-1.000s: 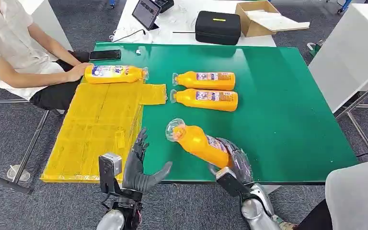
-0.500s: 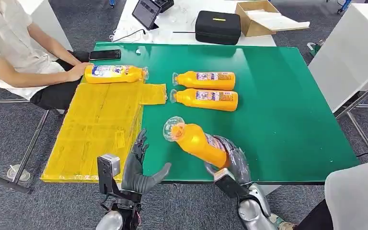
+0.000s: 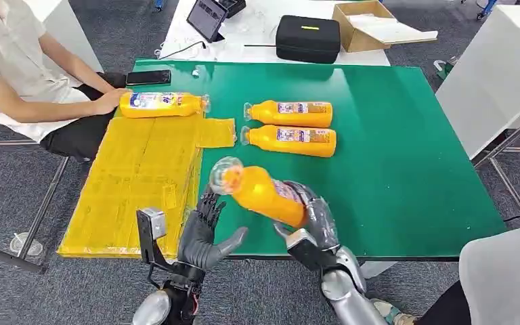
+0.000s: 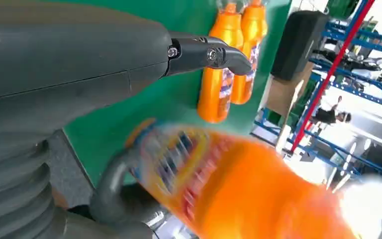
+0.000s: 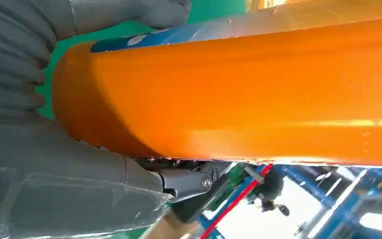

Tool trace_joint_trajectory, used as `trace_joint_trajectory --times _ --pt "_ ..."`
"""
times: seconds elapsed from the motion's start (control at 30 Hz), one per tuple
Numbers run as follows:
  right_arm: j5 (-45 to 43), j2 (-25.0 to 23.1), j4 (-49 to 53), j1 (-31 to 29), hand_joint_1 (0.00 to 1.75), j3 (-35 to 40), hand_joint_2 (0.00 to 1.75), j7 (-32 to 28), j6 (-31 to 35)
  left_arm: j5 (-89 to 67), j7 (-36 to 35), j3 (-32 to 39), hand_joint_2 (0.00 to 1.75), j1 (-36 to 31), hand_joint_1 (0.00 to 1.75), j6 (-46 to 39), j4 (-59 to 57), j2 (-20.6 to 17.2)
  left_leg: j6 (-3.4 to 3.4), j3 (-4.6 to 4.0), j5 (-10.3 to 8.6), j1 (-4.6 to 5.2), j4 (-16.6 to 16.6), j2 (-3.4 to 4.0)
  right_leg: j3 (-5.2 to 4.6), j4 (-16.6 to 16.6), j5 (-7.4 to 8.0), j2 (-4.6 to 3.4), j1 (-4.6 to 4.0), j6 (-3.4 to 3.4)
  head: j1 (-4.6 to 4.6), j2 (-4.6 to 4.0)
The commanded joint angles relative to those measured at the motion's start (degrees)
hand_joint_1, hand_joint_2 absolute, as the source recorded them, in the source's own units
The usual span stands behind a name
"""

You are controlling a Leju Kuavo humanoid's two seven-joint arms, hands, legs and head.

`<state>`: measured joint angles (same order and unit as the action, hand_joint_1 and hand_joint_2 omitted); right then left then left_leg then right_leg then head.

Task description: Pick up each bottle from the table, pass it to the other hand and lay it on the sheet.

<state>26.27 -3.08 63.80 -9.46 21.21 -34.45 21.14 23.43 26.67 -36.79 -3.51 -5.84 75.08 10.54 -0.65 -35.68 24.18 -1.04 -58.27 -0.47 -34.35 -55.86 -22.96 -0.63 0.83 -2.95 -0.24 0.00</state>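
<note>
My right hand (image 3: 311, 220) grips an orange bottle (image 3: 261, 193) by its lower body, held above the table's near edge with the clear cap pointing toward my left hand. The same bottle (image 5: 238, 94) runs across the right wrist view and appears blurred as the bottle (image 4: 238, 189) in the left wrist view. My left hand (image 3: 206, 233) is open just beside the bottle's neck, fingers spread, holding nothing. Two more orange bottles (image 3: 291, 114) (image 3: 291, 140) lie side by side on the green table (image 3: 406, 149). Another bottle (image 3: 162, 104) lies at the far end of the yellow sheet (image 3: 142, 183).
A person sits at the left with a hand (image 3: 112, 100) resting by the bottle on the sheet. A phone (image 3: 148, 77) lies at the table's far left corner. Behind the table are a black case (image 3: 307, 38), a tablet (image 3: 207, 17) and a cardboard box (image 3: 372, 26).
My right hand has carried the bottle leftward toward my left hand. My left hand has risen slightly, closer to the bottle's neck.
</note>
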Motion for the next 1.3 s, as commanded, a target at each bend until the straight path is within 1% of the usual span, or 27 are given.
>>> trace_joint_trajectory --times 0.03,0.2,0.3,0.37,0.47,0.53,0.6,0.7,0.83,0.9,0.97,1.0,1.03,1.13,1.17,1.3 --pt "0.60 -2.74 -10.90 -8.15 1.75 7.62 1.75 1.21 2.60 1.19 -0.47 -2.25 1.75 -4.36 0.00 0.43 -2.85 -0.48 0.00 0.12 0.04 0.00 0.02 0.17 0.06 0.00 0.00 -0.10 -0.03 0.11 0.00 0.00" --pt "1.03 -3.22 -13.40 -9.25 1.75 9.18 1.75 1.83 3.03 1.07 0.24 -2.28 1.75 -4.92 0.00 -1.11 -2.51 0.00 0.01 0.14 0.02 0.00 0.02 0.13 0.09 -0.01 -0.01 -0.06 -0.03 0.10 0.00 0.00" --pt "1.60 -3.25 -13.97 -9.55 1.75 10.72 1.75 2.45 3.11 -2.40 3.40 -2.64 1.75 -5.41 0.00 -5.57 -2.11 0.26 0.01 0.07 0.00 0.00 0.02 0.06 0.03 -0.01 0.00 -0.01 -0.02 0.08 0.00 0.00" --pt "2.41 -3.05 -14.00 -9.67 1.75 11.81 1.75 3.30 3.52 -3.89 4.63 -2.59 1.75 -5.72 0.00 -8.21 -2.09 0.66 -0.02 0.21 0.04 0.04 0.03 0.12 0.14 -0.03 -0.05 -0.02 -0.01 0.14 0.00 0.00" --pt "3.85 -3.06 -13.77 -9.98 1.75 13.35 1.75 3.64 3.91 -3.94 5.16 -2.28 1.75 -6.22 0.00 -9.87 -2.25 1.14 0.01 0.01 -0.02 0.00 0.02 0.00 -0.02 -0.01 -0.01 0.04 -0.02 0.07 0.00 0.00" --pt "3.52 -3.04 -12.93 -9.90 1.75 14.28 1.75 4.08 3.17 -3.63 5.57 -2.04 1.75 -6.58 0.00 -10.80 -2.26 1.37 0.00 0.06 0.01 0.01 0.01 -0.01 0.03 -0.03 -0.04 0.06 -0.02 0.10 0.00 0.00" --pt "3.50 -2.81 -12.68 -9.93 1.75 14.99 1.75 4.43 2.93 -2.57 5.72 -1.80 1.75 -6.62 0.00 -10.50 -1.70 1.35 0.00 0.10 0.04 0.03 0.00 0.07 0.04 -0.06 -0.05 -0.01 -0.01 0.12 0.00 0.00" --pt "3.48 -2.82 -12.67 -9.88 1.75 15.03 1.75 4.47 2.98 -2.49 5.67 -1.73 1.75 -6.70 0.00 -10.47 -1.52 1.29 0.01 0.03 0.00 0.02 0.01 -0.02 0.00 -0.05 -0.04 0.07 -0.01 0.10 0.00 0.00" --pt "4.21 -2.15 -11.52 -9.79 1.75 16.67 1.75 4.72 2.53 -3.39 6.88 -0.77 1.75 -6.88 0.00 -13.12 -0.95 1.31 0.00 0.10 0.04 0.02 0.00 0.06 0.05 -0.06 -0.05 0.02 -0.02 0.12 0.00 0.00" --pt "3.80 -2.04 -10.71 -9.62 1.75 17.14 1.75 4.77 1.77 -3.04 6.71 -0.53 1.75 -7.09 0.00 -13.06 -1.11 1.37 0.01 -0.02 -0.01 0.00 0.01 0.01 -0.05 -0.03 -0.01 0.03 -0.02 0.07 0.00 0.00" --pt "3.16 -1.80 -10.19 -9.72 1.75 17.63 1.75 4.78 1.40 -0.79 5.23 -0.93 1.75 -7.03 0.00 -10.14 -0.97 1.17 0.00 0.10 0.02 0.03 0.00 0.01 0.05 -0.07 -0.06 0.08 -0.01 0.14 0.00 0.02" --pt "2.05 -1.97 -9.90 -9.51 1.75 17.19 1.75 4.45 0.88 -0.66 5.21 -1.06 1.75 -6.93 0.61 -9.74 -0.84 1.02 0.00 0.05 0.01 0.02 0.00 -0.01 0.02 -0.06 -0.05 0.08 -0.02 0.12 0.00 0.02" --pt "1.42 -1.79 -9.43 -9.50 1.75 17.23 1.75 4.05 0.37 -0.63 5.26 -1.16 1.75 -6.76 1.75 -9.49 -0.75 0.96 0.00 0.03 0.01 0.02 0.00 -0.01 0.00 -0.06 -0.04 0.08 -0.01 0.10 0.00 0.00" --pt "-1.75 -1.86 -7.58 -8.97 1.75 16.41 1.75 3.31 -2.09 0.43 5.37 -0.87 1.75 -6.51 1.75 -8.51 -0.76 0.92 -0.01 0.16 0.06 0.05 0.00 0.04 0.10 -0.08 -0.10 0.07 0.00 0.15 0.00 0.00" --pt "-1.75 -1.88 -7.52 -9.07 1.75 16.40 1.75 3.31 -2.10 0.44 5.37 -0.84 1.75 -6.51 1.75 -8.50 -0.77 0.90 0.01 -0.01 0.00 0.01 0.00 -0.01 -0.03 -0.04 -0.03 0.06 -0.01 0.08 0.00 0.00" --pt "-4.92 -2.20 -6.26 -8.61 1.75 15.43 1.75 2.57 -4.52 0.93 5.53 -0.57 1.75 -6.56 1.75 -7.94 -1.08 0.90 0.00 0.08 0.02 0.02 0.01 0.00 0.04 -0.05 -0.06 0.08 -0.01 0.12 0.00 0.00"
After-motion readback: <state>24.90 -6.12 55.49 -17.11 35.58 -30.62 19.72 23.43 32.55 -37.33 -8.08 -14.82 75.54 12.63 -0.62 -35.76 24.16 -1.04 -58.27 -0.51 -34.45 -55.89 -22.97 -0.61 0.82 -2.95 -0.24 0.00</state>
